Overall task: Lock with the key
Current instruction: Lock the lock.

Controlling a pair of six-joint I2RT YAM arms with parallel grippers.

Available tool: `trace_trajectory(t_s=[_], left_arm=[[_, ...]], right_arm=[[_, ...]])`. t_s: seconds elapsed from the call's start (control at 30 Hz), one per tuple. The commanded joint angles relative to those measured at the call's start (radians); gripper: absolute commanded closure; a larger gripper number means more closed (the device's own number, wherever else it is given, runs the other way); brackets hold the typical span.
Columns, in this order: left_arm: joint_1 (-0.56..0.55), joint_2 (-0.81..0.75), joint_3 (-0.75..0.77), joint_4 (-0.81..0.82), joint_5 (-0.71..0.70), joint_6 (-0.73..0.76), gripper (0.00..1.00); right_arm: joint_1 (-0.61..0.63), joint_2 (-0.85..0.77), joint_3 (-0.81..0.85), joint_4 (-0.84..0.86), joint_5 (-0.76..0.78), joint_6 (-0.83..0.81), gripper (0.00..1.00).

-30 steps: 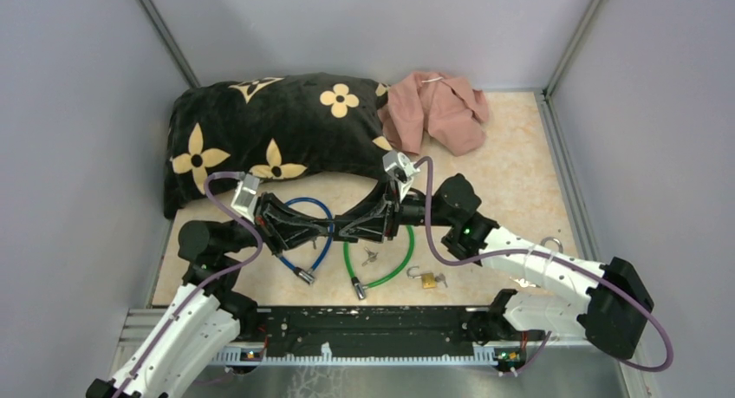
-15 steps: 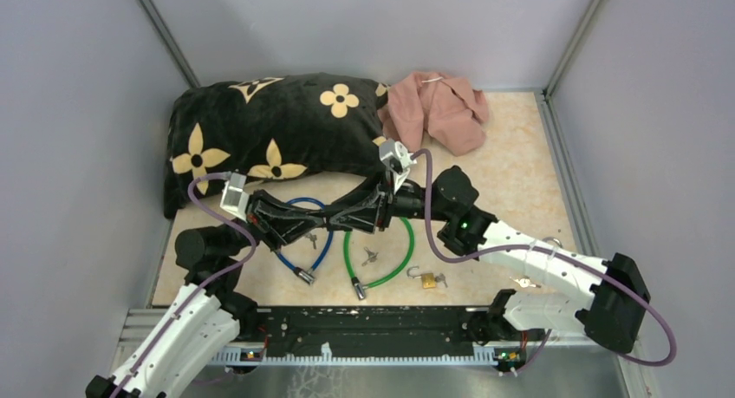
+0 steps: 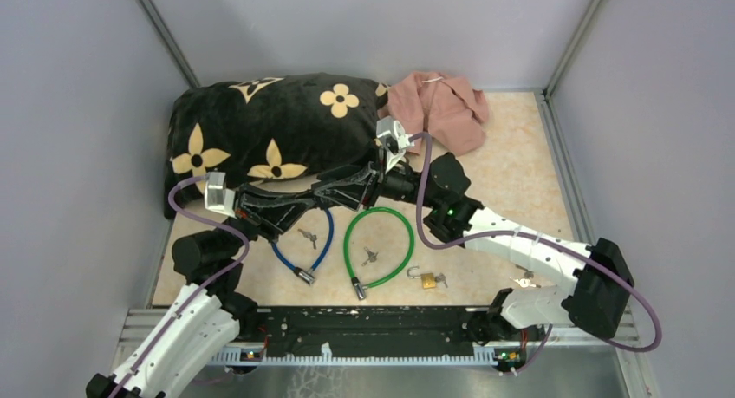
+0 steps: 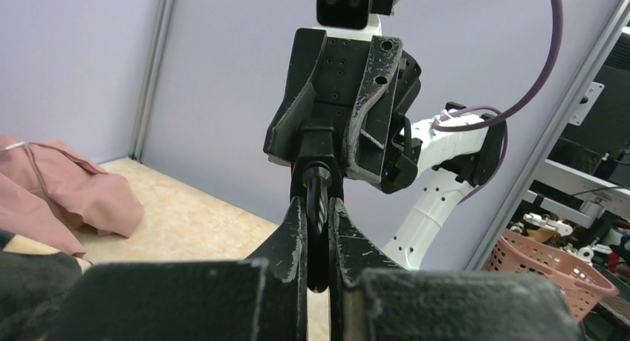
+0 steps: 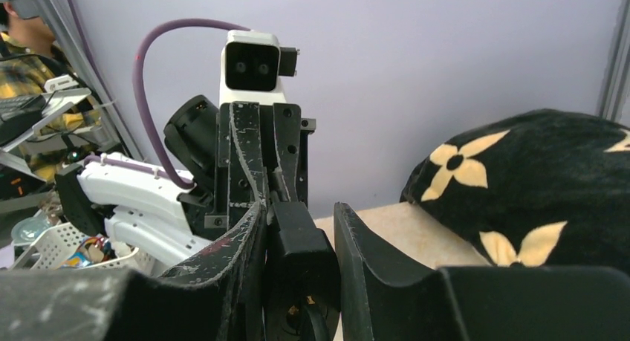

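Observation:
My two grippers meet tip to tip above the table in front of the pillow. My left gripper (image 3: 299, 203) (image 4: 318, 207) is shut on a thin black piece (image 4: 318, 200) seen edge-on, which looks like a key head. It runs straight into a black lock body (image 5: 297, 241) held between the fingers of my right gripper (image 3: 328, 192) (image 5: 297, 215), which is shut on it. The left finger (image 5: 249, 237) presses on the body. A black cable curves below the body. The key blade is hidden.
A blue cable lock (image 3: 305, 246) and a green cable lock (image 3: 379, 246) lie on the table below the grippers, with loose keys (image 3: 308, 237) (image 3: 371, 257). A small brass padlock (image 3: 428, 281) lies near the front. A black flowered pillow (image 3: 269, 129) and a pink cloth (image 3: 438, 107) are behind.
Both grippers, still joined on the black lock, have moved up and back left toward the pillow. The green cable beneath them now shows fully, but the top of the blue one is hidden.

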Motion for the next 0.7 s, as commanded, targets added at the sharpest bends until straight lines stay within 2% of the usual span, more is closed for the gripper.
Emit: trace_trajectory(t_s=[0.0, 0.2, 0.5, 0.67], left_arm=[[-0.028, 0.044, 0.058, -0.024, 0.148, 0.008, 1.00], [-0.047, 0.094, 0.057, -0.044, 0.193, -0.034, 1.00], [-0.065, 0.134, 0.137, -0.018, 0.259, 0.006, 1.00], [-0.112, 0.166, 0.126, -0.027, 0.214, 0.007, 1.00]], right_arm=[[0.096, 0.156, 0.007, -0.049, -0.137, 0.010, 1.00], [0.149, 0.215, 0.086, -0.047, -0.282, 0.001, 1.00], [0.149, 0.233, 0.041, -0.107, -0.333, -0.030, 1.00], [0.168, 0.279, 0.080, -0.070, -0.336, -0.015, 1.00]])
